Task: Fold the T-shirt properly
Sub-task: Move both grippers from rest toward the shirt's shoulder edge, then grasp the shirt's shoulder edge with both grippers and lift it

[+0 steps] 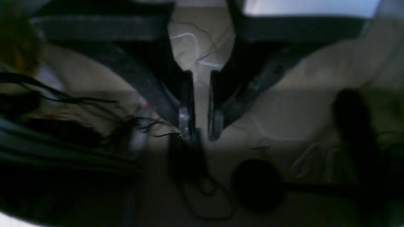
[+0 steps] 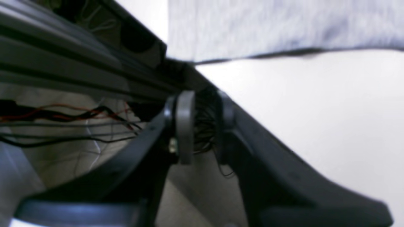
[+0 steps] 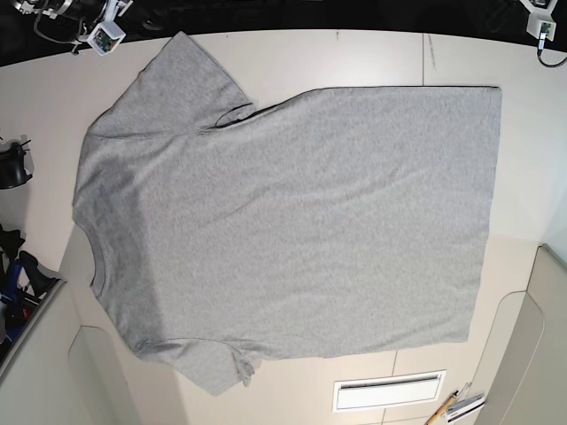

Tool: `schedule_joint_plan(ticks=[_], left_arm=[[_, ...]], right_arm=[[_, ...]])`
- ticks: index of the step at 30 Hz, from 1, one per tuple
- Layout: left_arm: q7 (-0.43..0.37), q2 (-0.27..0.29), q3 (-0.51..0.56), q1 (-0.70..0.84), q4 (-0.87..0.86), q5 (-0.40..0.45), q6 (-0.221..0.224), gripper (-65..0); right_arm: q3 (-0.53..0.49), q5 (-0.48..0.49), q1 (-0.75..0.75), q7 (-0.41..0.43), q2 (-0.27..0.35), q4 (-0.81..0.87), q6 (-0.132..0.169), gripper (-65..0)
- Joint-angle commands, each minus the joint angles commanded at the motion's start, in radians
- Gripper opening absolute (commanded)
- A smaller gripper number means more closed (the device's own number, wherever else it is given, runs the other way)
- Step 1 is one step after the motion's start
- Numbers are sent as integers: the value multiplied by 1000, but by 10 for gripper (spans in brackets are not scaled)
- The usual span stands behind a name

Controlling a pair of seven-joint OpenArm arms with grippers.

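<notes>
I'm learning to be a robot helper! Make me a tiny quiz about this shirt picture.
1. True or false: the T-shirt is already folded in half.
2. Toward which edge of the base view does the neck point? A) left B) right C) top
3. Fill in: the right gripper holds ____.

Key: 1 false, it lies spread flat on the table. 2 A. 3 nothing; its jaws stand apart.

The T-shirt [image 3: 292,230] is seen as plain heather grey. The counter [image 3: 372,57] is noted as off-white. Black jaws are recorded on both wrist views; red and black wires [image 2: 63,115] are observed.
</notes>
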Motion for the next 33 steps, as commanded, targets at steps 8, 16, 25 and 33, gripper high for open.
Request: schedule_joint_plan(ticks=[8, 16, 25, 33], left_arm=[[-1, 0, -2, 2, 7, -71, -64, -547], [-3, 0, -2, 2, 79, -85, -74, -547], [-19, -11, -2, -18, 84, -85, -70, -546], [-12, -19, -2, -18, 84, -84, -69, -472]], right_arm=[[2, 7, 0, -53, 0, 60, 0, -526], [106, 121, 1, -53, -6, 113, -1, -526], [222, 223, 26, -156, -103, 101, -117, -455], [222, 260, 89, -301, -151, 59, -242, -338]])
